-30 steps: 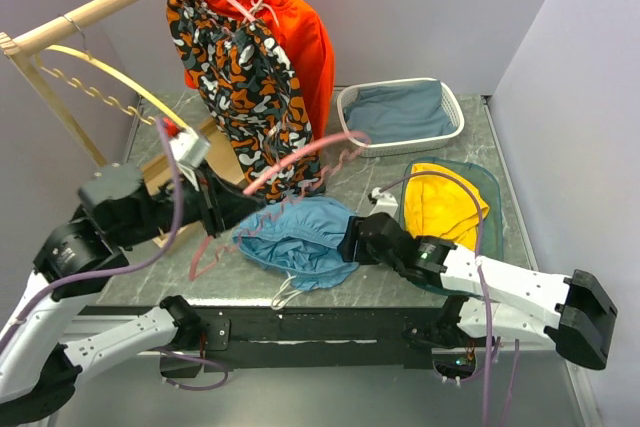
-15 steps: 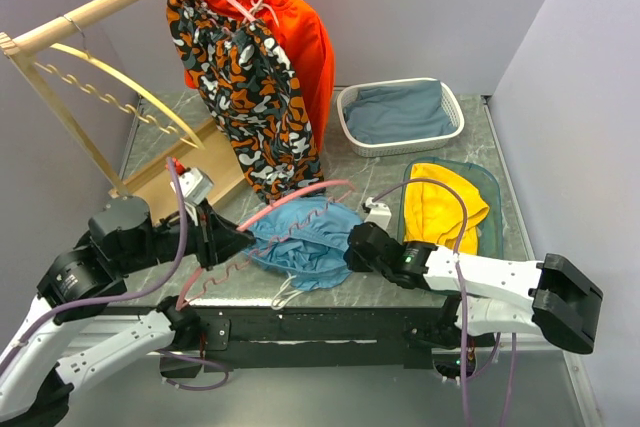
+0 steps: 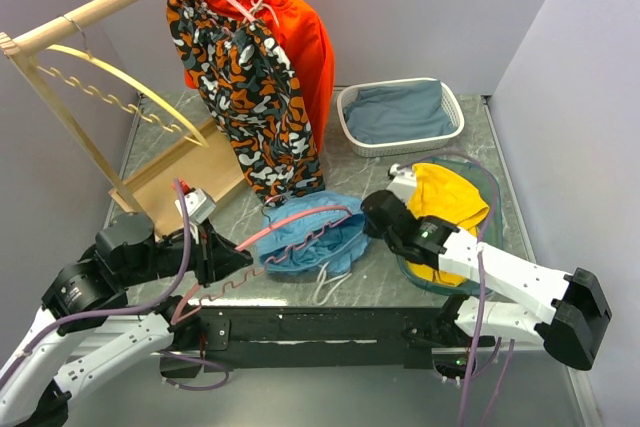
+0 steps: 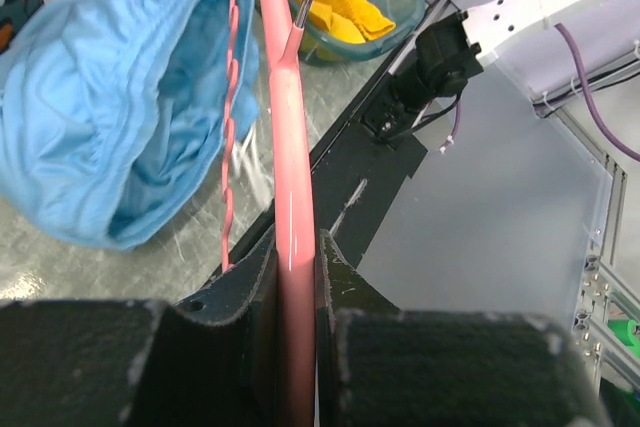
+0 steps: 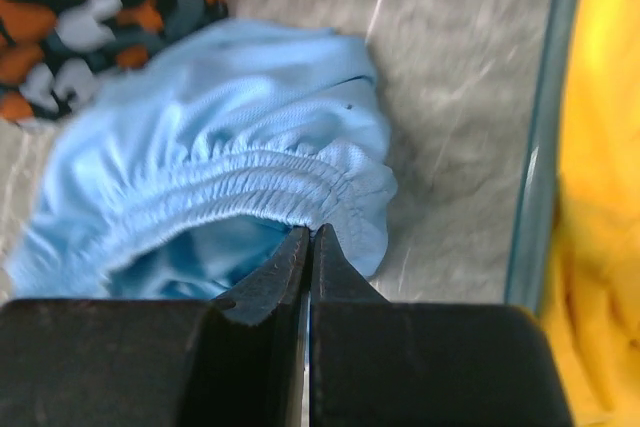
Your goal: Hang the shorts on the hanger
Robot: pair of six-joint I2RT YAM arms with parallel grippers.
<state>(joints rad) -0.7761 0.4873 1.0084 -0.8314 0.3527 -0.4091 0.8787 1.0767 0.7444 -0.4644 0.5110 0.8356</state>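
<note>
Shorts: the shorts (image 3: 312, 239) lie crumpled on the table (image 3: 380, 172) near its front edge, between the two grippers, waistband mouth gaping.
Drawstring: the white drawstring (image 3: 325, 284) trails towards the table edge.
Hanger: the hanger (image 4: 288, 127) slants across the top of the shorts, its notched bar beside the waistband opening.
Left claw: the left gripper (image 4: 295, 247) is clamped on the hanger's thick pink bar, just left of the shorts.
Right claw: the right gripper (image 5: 308, 245), fingers pressed together, pinches the gathered waistband at the shorts' right side.
Neighbours: the green tray (image 3: 493, 190) with a yellow cloth (image 3: 445, 197) sits just right; camouflage shorts (image 3: 250, 87) hang behind.
</note>
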